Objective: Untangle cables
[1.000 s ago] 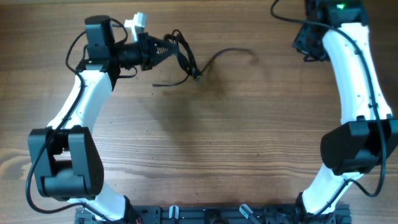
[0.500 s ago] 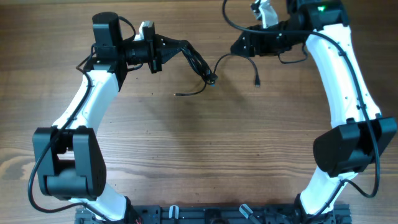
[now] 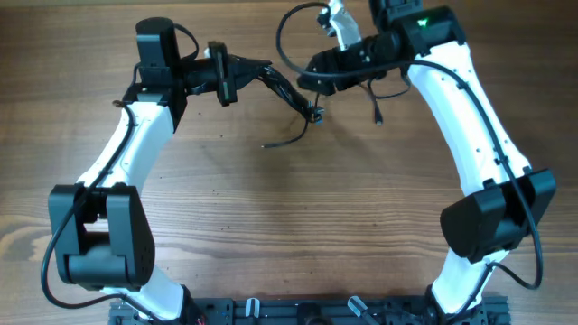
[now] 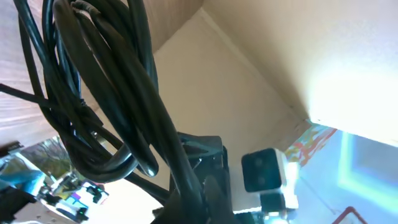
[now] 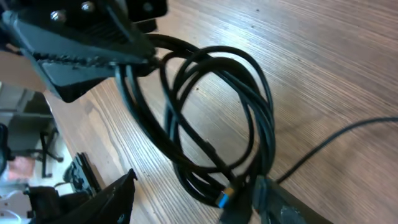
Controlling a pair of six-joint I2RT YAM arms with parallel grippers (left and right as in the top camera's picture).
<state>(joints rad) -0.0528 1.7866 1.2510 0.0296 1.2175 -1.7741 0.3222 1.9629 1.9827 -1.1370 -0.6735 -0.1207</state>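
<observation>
You can read no text, label, brand or number in any of the views. In the left wrist view a small coloured patch point(image 4: 74, 194) sits low, just beside the cables point(image 4: 106, 93), but it is too blurred to read. The orange marks point(image 4: 309, 144) on the far wall are also not legible.

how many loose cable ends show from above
2: one end hangs above the table, toward the robot from the bundle; another end beside the right arm; others may hide in the bundle.
</observation>
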